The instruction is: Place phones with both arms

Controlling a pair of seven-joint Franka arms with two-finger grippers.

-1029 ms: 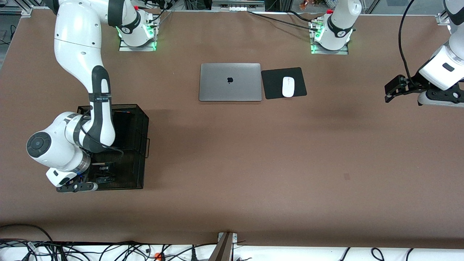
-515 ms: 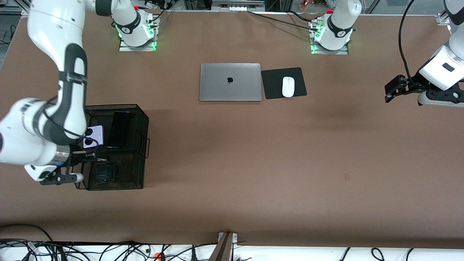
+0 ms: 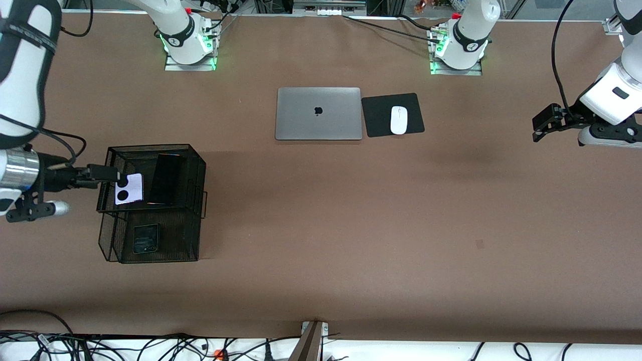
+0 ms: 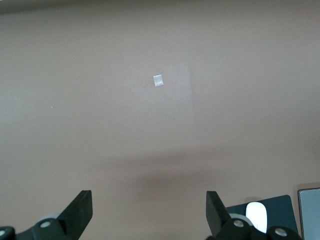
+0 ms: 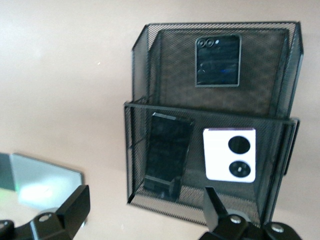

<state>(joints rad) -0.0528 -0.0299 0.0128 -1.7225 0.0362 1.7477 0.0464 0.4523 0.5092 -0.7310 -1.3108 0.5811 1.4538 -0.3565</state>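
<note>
Right gripper (image 3: 108,174) has withdrawn from the basket (image 3: 195,170), jaws apart, empty; three phones inside. Left gripper (image 3: 544,123) waits, jaws apart.

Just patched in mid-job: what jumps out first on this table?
A black wire-mesh basket at the right arm's end holds three phones: a lavender-white squarish phone beside a long black slab phone, and a small black squarish phone in the compartment nearer the camera. The open right gripper hangs at its rim; the open left gripper waits over bare table.
</note>
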